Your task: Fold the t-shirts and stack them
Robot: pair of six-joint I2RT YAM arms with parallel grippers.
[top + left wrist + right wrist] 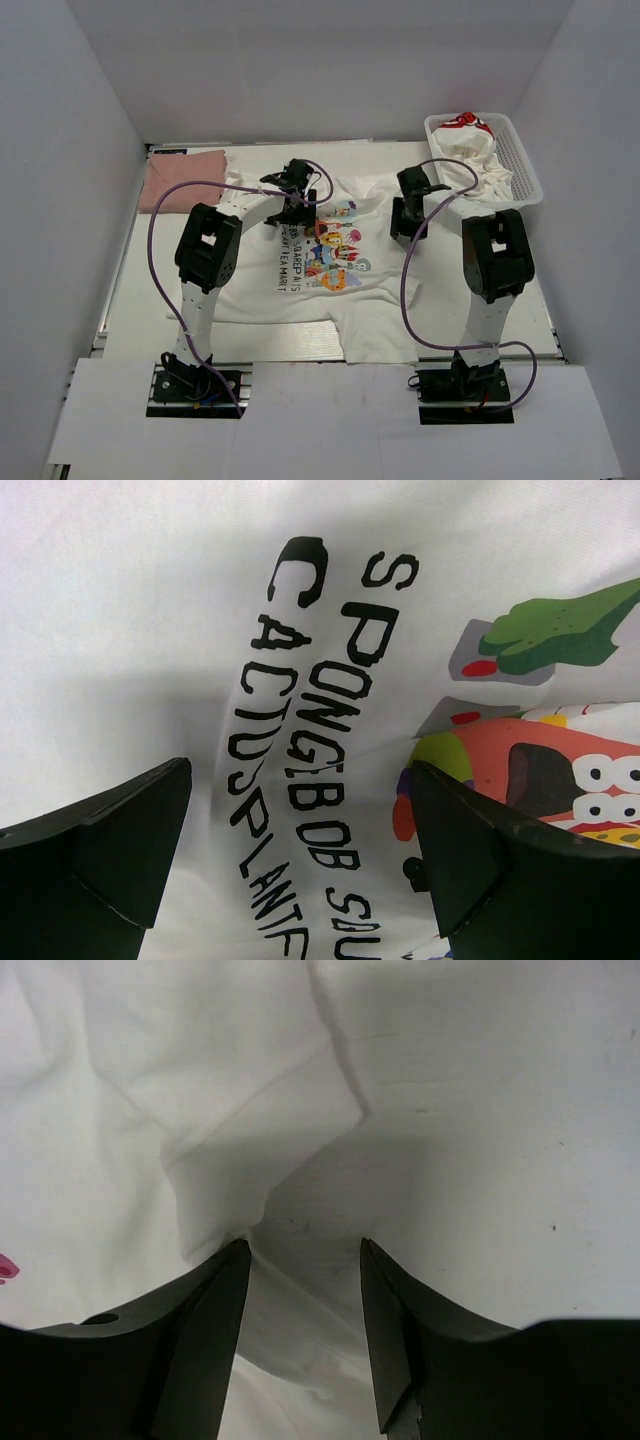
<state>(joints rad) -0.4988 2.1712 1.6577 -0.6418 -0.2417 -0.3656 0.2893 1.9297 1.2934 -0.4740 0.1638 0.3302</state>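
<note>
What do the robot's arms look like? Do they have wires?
They match. The left arm and right arm have chunky black joints and pale silvery tubes, standing on black bases. A purple cable loops along each. The left gripper and right gripper each have two black, wedge-shaped fingers.

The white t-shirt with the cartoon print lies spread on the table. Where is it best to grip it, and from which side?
Probably the rucked fold at the right edge of the t-shirt, taken from above. The middle lies flat, with nothing to pinch; this edge stands up off the table, and the right gripper straddles it.
</note>
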